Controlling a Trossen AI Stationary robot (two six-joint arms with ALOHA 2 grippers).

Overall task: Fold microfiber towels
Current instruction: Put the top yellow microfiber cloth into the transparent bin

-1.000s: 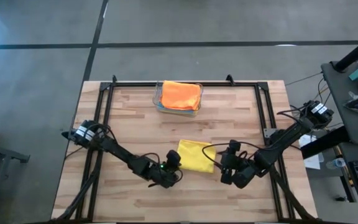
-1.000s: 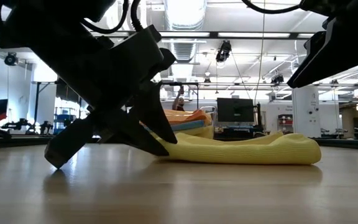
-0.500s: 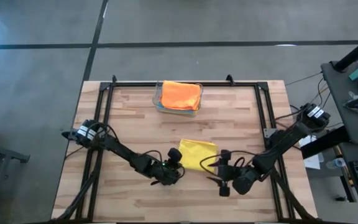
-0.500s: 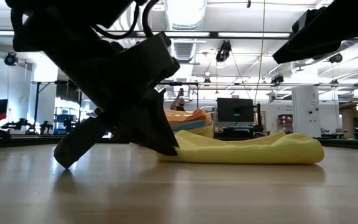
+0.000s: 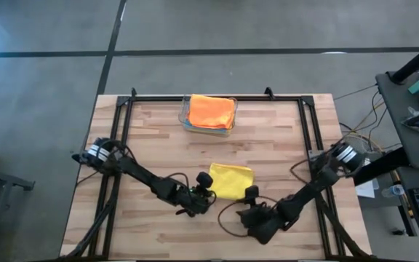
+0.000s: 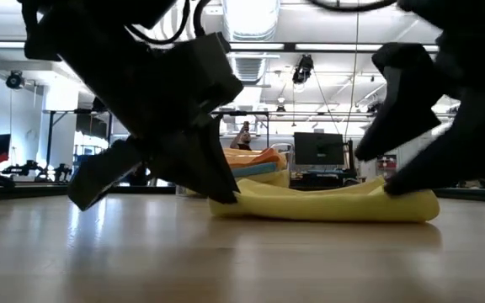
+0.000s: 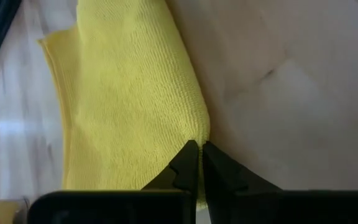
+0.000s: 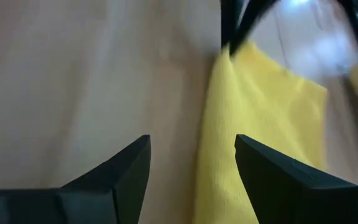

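You're mid-fold: left gripper (image 7: 197,149) pinches the yellow towel (image 5: 230,180) edge, near table's front edge. Right gripper (image 8: 191,165) gapes, empty, beside it; get it onto its corner before lifting

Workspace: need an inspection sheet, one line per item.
Surface: wooden table, black frame around it.
Job's things: yellow towel flat near the front; orange towel on top of a stack in the clear bin at the back.
Clutter: nothing seen.
Grippers: left gripper shut on the yellow towel's edge; right gripper open, at the towel's other near corner.
Cables: loops along both arms.
Surroundings: concrete floor, desk with gear at right.
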